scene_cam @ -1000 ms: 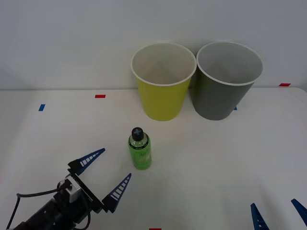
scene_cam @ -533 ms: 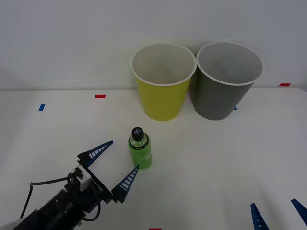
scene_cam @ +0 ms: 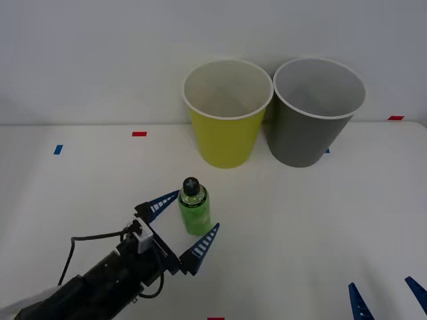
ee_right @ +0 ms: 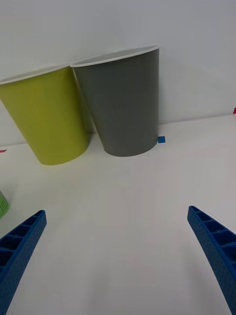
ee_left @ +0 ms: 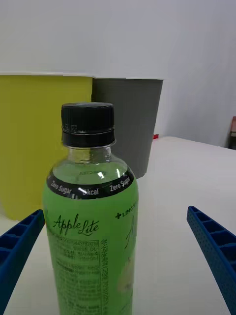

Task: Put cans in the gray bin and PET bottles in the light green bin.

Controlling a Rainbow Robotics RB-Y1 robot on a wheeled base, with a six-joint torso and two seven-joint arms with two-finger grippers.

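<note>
Lower left of the front view: left gripper [scene_cam: 184, 229] spread wide, one blue finger on each side of the upright PET bottle [scene_cam: 194, 207], neither finger touching it, bare white table [scene_cam: 80, 187] open to the left. Upper centre: light green bin [scene_cam: 227, 113], with gray bin [scene_cam: 317, 112] just beside it on the right, both against the wall, well apart from the bottle. Lower right corner: right gripper [scene_cam: 387, 301] parked at the frame edge, fingers apart, holding nothing.

Stands upright between the spread fingers of the left gripper [scene_cam: 181, 227]: PET bottle [scene_cam: 194, 207], seemingly untouched. Beyond, bare table [scene_cam: 300, 220], then light green bin [scene_cam: 227, 113] and gray bin [scene_cam: 315, 112].
</note>
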